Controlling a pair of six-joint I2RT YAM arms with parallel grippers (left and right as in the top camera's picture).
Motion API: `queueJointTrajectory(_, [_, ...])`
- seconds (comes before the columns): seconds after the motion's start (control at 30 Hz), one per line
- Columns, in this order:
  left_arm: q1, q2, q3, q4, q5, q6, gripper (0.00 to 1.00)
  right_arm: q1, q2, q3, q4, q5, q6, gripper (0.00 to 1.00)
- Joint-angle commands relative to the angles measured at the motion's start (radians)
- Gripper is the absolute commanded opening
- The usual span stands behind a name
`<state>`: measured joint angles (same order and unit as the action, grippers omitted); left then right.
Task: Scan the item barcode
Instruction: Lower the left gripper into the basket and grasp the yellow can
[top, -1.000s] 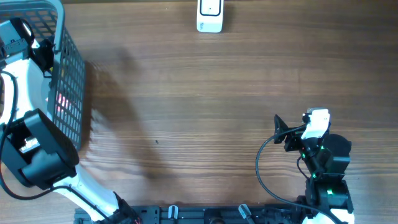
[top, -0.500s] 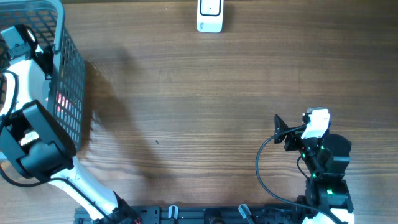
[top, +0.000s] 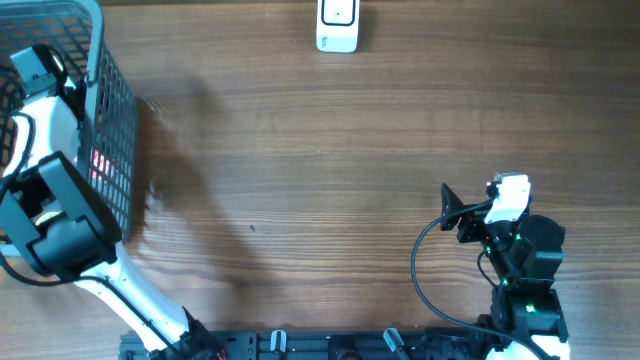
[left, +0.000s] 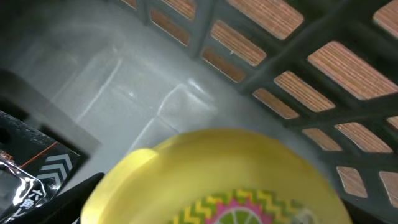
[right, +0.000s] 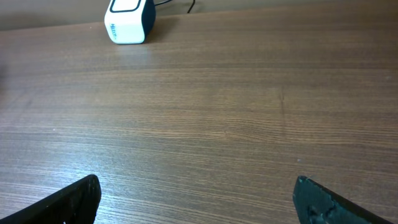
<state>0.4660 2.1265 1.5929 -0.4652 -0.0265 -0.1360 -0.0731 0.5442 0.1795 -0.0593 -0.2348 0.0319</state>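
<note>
Quick update from the last second: only my left side has done anything. In the overhead view the big black elbow block of my left arm has slid up the left edge of the frame, and the wrist has pushed a bit further right over the grey basket in the upper left corner. My left hand is down inside that basket. It's wide open.

The left wrist view is partly filled by the yellow round item, which has a pink and green zigzag print on top. It sits in the basket, in the lower middle of the frame and very close to the lens. A black packet with orange and white marks lies beside it at lower left, and the basket's grid wall runs along the upper right.

My right hand hasn't budged. It's at lower right in the overhead view, spread wide with nothing between the fingers, above the bare worktop.

The white scanner is in the same spot as before, top centre of the overhead, well apart from both hands.
</note>
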Motion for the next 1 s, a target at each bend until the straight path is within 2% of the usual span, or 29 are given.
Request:
queueJointTrajectory(0.0, [0.001,0.006,0.017,0.01,0.011,-0.006,0.86,-0.003,0.002,0.02,0.007,0.01,-0.006,1.0])
queueJointTrajectory(0.13, [0.001,0.006,0.017,0.018,0.011,-0.006,0.87,-0.003,0.002,0.02,0.007,0.01,-0.006,1.0])
queueJointTrajectory(0.23, [0.001,0.006,0.017,0.024,0.011,-0.006,0.74,-0.003,0.002,0.02,0.007,0.01,-0.005,1.0])
queueJointTrajectory(0.47, [0.001,0.006,0.017,0.037,0.011,-0.006,0.73,-0.003,0.002,0.02,0.007,0.01,-0.006,1.0])
queueJointTrajectory(0.5, [0.001,0.006,0.017,0.044,0.011,-0.006,0.75,-0.003,0.002,0.02,0.007,0.01,-0.006,1.0])
queueJointTrajectory(0.57, [0.001,0.006,0.017,0.058,0.011,-0.006,0.86,-0.003,0.002,0.02,0.007,0.01,-0.006,1.0])
queueJointTrajectory(0.6, [0.001,0.006,0.017,0.065,0.011,-0.007,0.86,-0.003,0.002,0.02,0.007,0.01,-0.006,1.0])
queueJointTrajectory(0.8, [0.001,0.006,0.017,0.081,0.011,-0.056,0.83,-0.003,0.002,0.02,0.006,0.01,-0.006,1.0])
queueJointTrajectory(0.83, [0.001,0.006,0.017,0.068,0.01,-0.073,0.8,-0.003,0.002,0.02,0.007,0.01,-0.006,1.0])
queueJointTrajectory(0.97, [0.003,0.006,0.017,0.033,0.011,-0.137,0.8,-0.003,0.002,0.02,0.007,0.01,-0.006,1.0])
